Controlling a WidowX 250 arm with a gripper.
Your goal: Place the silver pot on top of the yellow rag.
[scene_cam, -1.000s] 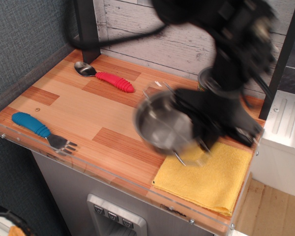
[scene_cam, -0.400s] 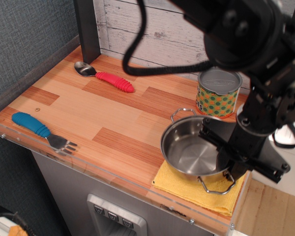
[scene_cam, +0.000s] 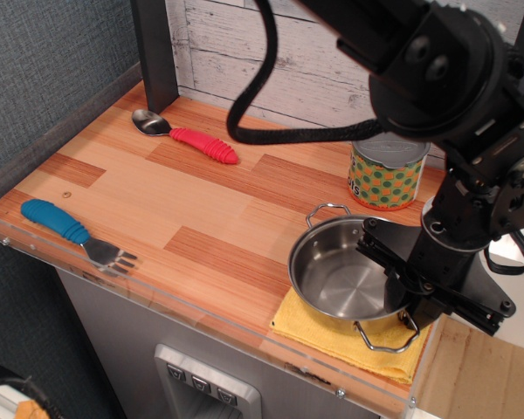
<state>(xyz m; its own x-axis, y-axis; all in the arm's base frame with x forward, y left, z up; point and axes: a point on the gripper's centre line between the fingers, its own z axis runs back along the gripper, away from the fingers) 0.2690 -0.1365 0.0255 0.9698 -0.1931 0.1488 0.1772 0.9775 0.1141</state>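
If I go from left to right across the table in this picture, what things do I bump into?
Blue-handled fork → red-handled spoon → silver pot on the yellow rag → robot gripper at the pot's right rim.

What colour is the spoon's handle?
Red, ribbed spoon handle, clearest in the only camera view.

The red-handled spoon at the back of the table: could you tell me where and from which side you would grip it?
I would grip the red-handled spoon across its ribbed red handle, near the middle, coming straight down from above. It lies flat on the table, so no side approach gets under it. The handle is thicker and likely less slippery than the shiny metal bowl, and jaws set across it should close squarely.
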